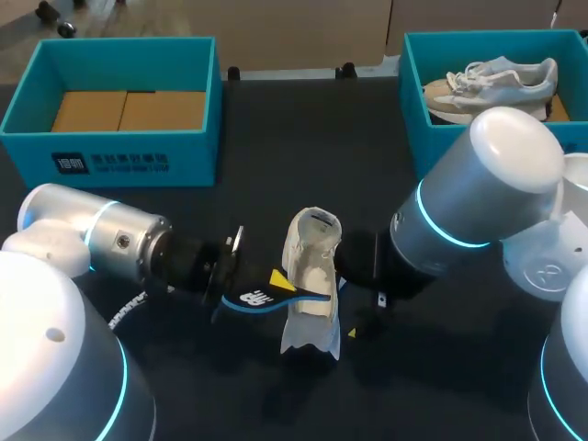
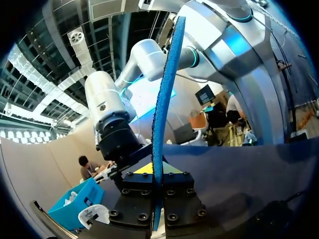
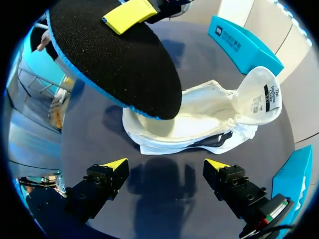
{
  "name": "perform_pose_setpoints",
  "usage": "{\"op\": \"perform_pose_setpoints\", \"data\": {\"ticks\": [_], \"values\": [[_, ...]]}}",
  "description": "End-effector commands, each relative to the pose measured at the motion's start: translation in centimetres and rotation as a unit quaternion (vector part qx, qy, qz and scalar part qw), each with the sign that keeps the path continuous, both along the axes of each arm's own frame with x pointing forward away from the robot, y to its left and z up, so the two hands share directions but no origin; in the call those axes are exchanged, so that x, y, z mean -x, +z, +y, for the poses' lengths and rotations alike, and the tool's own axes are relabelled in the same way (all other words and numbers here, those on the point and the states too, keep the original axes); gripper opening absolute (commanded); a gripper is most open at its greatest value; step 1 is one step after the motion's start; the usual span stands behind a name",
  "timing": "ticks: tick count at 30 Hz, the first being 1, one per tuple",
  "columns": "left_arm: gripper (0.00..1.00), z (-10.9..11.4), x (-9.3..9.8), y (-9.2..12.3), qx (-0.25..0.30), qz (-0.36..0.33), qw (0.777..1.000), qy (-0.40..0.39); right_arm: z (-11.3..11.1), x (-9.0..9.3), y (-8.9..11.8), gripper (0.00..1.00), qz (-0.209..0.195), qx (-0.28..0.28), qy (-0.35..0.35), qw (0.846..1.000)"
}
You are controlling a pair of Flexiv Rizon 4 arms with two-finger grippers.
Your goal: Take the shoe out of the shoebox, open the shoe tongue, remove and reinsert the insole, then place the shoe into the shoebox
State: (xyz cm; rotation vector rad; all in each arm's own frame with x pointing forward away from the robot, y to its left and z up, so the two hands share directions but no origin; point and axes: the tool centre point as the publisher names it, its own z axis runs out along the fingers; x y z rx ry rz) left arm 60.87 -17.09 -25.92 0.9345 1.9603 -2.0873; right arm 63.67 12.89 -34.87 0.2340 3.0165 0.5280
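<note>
Insole (image 3: 114, 59) pinched between left jaws

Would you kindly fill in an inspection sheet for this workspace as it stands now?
Surface: dark table, no spills visible.
Job's things: white shoe rests on the table, tongue open; insole out of it; left shoebox holds cardboard; right shoebox holds a second shoe.
Clutter: nothing seen.
Grippers: left gripper shut on the insole; right gripper open, empty, facing the white shoe.
Cables: one ribbed cable beside the left arm, clear of the white shoe.
Surroundings: nothing seen reaching over the table.
</note>
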Motion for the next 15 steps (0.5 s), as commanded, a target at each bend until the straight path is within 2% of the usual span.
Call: {"op": "perform_pose_setpoints", "data": {"ticks": [1, 15], "values": [[0.0, -1.0, -0.4, -0.6, -0.004, 0.008, 1.0, 0.001, -0.1, 0.1, -0.1, 1.0, 0.0, -0.002, 0.0, 1.0], [0.0, -2.9, -1.2, -2.0, -0.033, 0.017, 0.999, 0.011, -0.1, 0.1, -0.1, 1.0, 0.0, -0.002, 0.0, 1.0]]}}
